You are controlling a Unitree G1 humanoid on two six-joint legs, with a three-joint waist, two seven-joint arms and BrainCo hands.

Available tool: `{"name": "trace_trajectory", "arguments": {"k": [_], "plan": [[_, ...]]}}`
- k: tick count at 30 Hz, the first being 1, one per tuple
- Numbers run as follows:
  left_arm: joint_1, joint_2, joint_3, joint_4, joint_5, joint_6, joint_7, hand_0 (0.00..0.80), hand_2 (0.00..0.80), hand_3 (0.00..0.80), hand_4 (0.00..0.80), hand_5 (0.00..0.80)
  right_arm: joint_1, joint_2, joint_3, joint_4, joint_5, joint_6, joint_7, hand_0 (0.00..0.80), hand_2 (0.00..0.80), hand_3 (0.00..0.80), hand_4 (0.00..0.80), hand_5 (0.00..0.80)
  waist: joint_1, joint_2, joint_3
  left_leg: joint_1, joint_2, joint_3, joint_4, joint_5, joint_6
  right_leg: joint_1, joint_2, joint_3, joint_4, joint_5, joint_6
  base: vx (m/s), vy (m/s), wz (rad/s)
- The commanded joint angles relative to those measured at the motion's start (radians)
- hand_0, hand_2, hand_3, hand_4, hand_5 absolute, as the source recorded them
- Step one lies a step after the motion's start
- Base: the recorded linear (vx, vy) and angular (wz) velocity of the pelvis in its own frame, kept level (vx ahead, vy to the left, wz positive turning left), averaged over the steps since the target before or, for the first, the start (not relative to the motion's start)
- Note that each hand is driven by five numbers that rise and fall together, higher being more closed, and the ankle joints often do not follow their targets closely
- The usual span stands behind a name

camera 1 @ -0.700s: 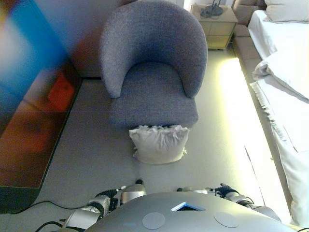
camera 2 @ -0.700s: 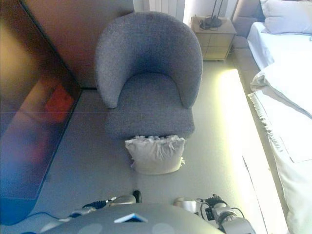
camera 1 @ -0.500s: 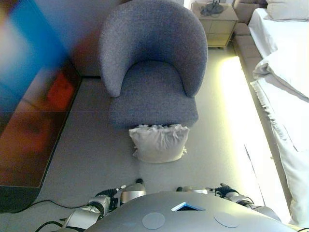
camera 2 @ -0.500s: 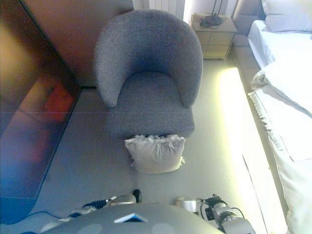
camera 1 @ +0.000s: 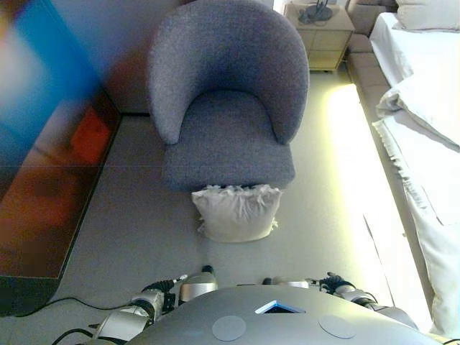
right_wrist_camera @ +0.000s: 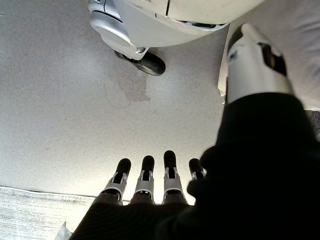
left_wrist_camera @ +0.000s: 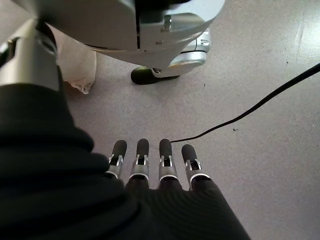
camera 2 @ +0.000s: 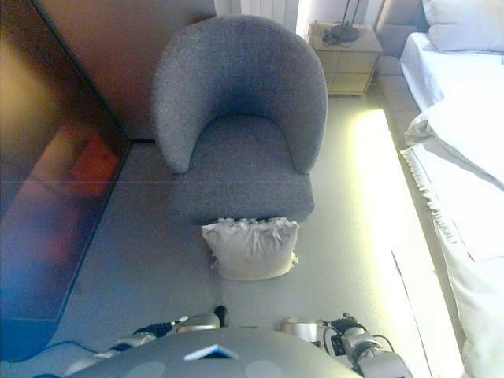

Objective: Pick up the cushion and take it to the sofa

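A pale cushion [camera 1: 236, 213] with a ruffled top edge stands on the grey floor, leaning against the front of a grey tub armchair [camera 1: 226, 108]. A corner of the cushion also shows in the left wrist view [left_wrist_camera: 77, 67]. My left hand [left_wrist_camera: 150, 165] hangs low at my side with straight fingers and holds nothing. My right hand [right_wrist_camera: 145, 180] hangs the same way, fingers straight and empty. Both hands are well short of the cushion, which lies straight ahead of me.
A large dark screen [camera 1: 43, 158] stands along the left. A bed with white bedding [camera 1: 424, 129] runs along the right. A bedside cabinet [camera 1: 320, 32] with a lamp stands behind the armchair. Open floor lies on both sides of the cushion.
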Motion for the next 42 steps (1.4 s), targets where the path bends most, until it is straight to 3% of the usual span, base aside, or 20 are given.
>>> {"name": "trace_trajectory", "arguments": {"k": [1,12,15,18,21,23,27,29,31,33,35,40,42], "plan": [[-0.063,-0.003,-0.002,0.05,0.022,0.004,-0.015,0.0,0.0,0.0,0.0,0.0,-0.059,0.013,0.0,0.041,-0.005,-0.007,0.005,0.0,0.0,0.0,0.0,0.0,0.011,-0.039,0.012,0.05,-0.053,-0.001,0.0,-0.142,0.055,-0.054,-0.03,0.028,-0.024,0.058,0.051,0.031,-0.047,0.0],[-0.065,-0.002,0.003,0.046,0.018,-0.007,-0.008,0.0,0.0,0.0,0.0,0.0,-0.067,0.013,0.005,0.038,-0.001,-0.004,0.014,0.0,0.0,0.0,0.0,0.0,0.009,-0.042,0.019,0.054,-0.029,0.008,0.029,-0.14,0.042,-0.049,-0.016,0.034,-0.015,0.047,0.034,0.035,-0.076,0.0],[-0.069,-0.003,0.017,0.045,0.012,-0.041,0.005,0.0,0.0,0.0,0.0,0.0,-0.081,0.01,0.008,0.039,-0.018,-0.002,0.027,0.0,0.0,0.0,0.0,0.0,0.015,-0.069,0.038,-0.002,-0.009,0.016,0.199,-0.182,0.035,-0.065,-0.031,0.034,0.011,0.053,0.015,0.0,-0.14,0.01],[-0.085,-0.007,0.031,0.04,-0.028,-0.069,0.002,0.0,0.0,0.0,0.0,0.0,-0.105,-0.004,0.028,0.015,-0.001,0.02,0.025,0.0,0.0,0.0,0.0,0.0,0.037,-0.105,0.099,-0.185,0.017,-0.01,0.547,-0.13,0.044,-0.095,-0.047,0.048,0.065,0.059,-0.028,-0.072,-0.186,0.05],[-0.08,-0.01,0.049,0.041,-0.031,-0.063,-0.004,0.0,0.0,0.0,0.0,0.0,-0.112,-0.016,0.021,0.013,0.011,0.028,0.03,0.0,0.0,0.0,0.0,0.0,0.05,-0.101,0.123,-0.268,0.019,-0.024,0.652,-0.102,0.049,-0.086,-0.037,0.065,0.078,0.053,-0.043,0.049,-0.07,-0.2],[-0.068,-0.007,0.058,0.043,-0.029,-0.057,-0.017,0.0,0.0,0.0,0.0,0.0,-0.113,-0.024,0.007,0.019,-0.001,0.029,0.037,0.0,0.0,0.0,0.0,0.0,0.068,-0.082,0.135,-0.293,0.004,-0.008,0.574,-0.073,0.041,-0.044,-0.022,0.077,0.069,0.024,-0.036,0.246,0.06,-0.01],[-0.051,-0.012,0.052,0.034,-0.021,-0.057,-0.029,0.0,0.0,0.0,0.0,0.0,-0.102,-0.032,-0.006,0.031,-0.031,0.021,0.039,0.0,0.0,0.0,0.0,0.0,0.092,-0.024,0.13,-0.307,0.006,0.057,0.288,0.056,-0.002,0.049,0.034,0.103,0.026,-0.031,-0.025,0.349,0.1,0.13],[-0.046,-0.015,0.041,0.036,-0.037,-0.05,-0.026,0.0,0.0,0.0,0.0,0.0,-0.097,-0.034,-0.006,0.036,-0.029,0.018,0.034,0.0,0.0,0.0,0.0,0.0,0.114,-0.004,0.126,-0.333,0.014,0.042,0.194,0.141,-0.028,0.103,0.044,0.118,0.005,-0.054,-0.023,0.39,0.099,0.31],[-0.043,-0.017,0.047,0.043,-0.052,-0.046,-0.025,0.0,0.0,0.0,0.0,0.0,-0.101,-0.035,0.002,0.039,-0.026,0.025,0.034,0.0,0.0,0.0,0.0,0.0,0.132,0.004,0.127,-0.345,0.023,0.003,0.151,0.183,-0.041,0.139,0.043,0.146,0.0,-0.076,-0.023,0.418,0.13,-0.01],[-0.038,-0.02,0.055,0.047,-0.052,-0.042,-0.018,0.0,0.0,0.0,0.0,0.0,-0.108,-0.033,0.006,0.041,-0.026,0.041,0.031,0.0,0.0,0.0,0.0,0.0,0.14,0.0,0.124,-0.344,0.037,0.004,0.151,0.164,-0.039,0.156,0.021,0.153,0.009,-0.095,-0.015,0.379,0.147,-0.47],[-0.042,-0.02,0.064,0.053,-0.037,-0.034,-0.011,0.0,0.0,0.0,0.0,0.0,-0.107,-0.028,0.0,0.051,-0.024,0.049,0.026,0.0,0.0,0.0,0.0,0.0,0.137,-0.006,0.11,-0.328,0.048,0.054,0.142,0.104,-0.023,0.168,-0.008,0.135,0.029,-0.116,0.0,0.352,0.154,-0.37],[-0.045,-0.004,0.049,0.052,-0.013,-0.036,-0.028,0.0,0.0,0.0,0.0,0.0,-0.088,-0.007,-0.024,0.059,-0.052,0.043,0.035,0.0,0.0,0.0,0.0,0.0,0.134,-0.027,0.06,-0.326,0.01,0.056,0.21,-0.003,0.044,0.163,-0.052,0.137,0.139,-0.152,0.027,0.371,0.158,-0.26],[-0.054,0.006,0.04,0.038,-0.017,-0.023,-0.039,0.0,0.0,0.0,0.0,0.0,-0.081,0.009,-0.032,0.053,-0.061,0.038,0.005,0.0,0.0,0.0,0.0,0.0,0.132,-0.043,0.033,-0.316,-0.02,0.062,0.205,-0.016,0.082,0.137,-0.077,0.132,0.25,-0.066,0.071,0.265,0.158,-0.49]]}}
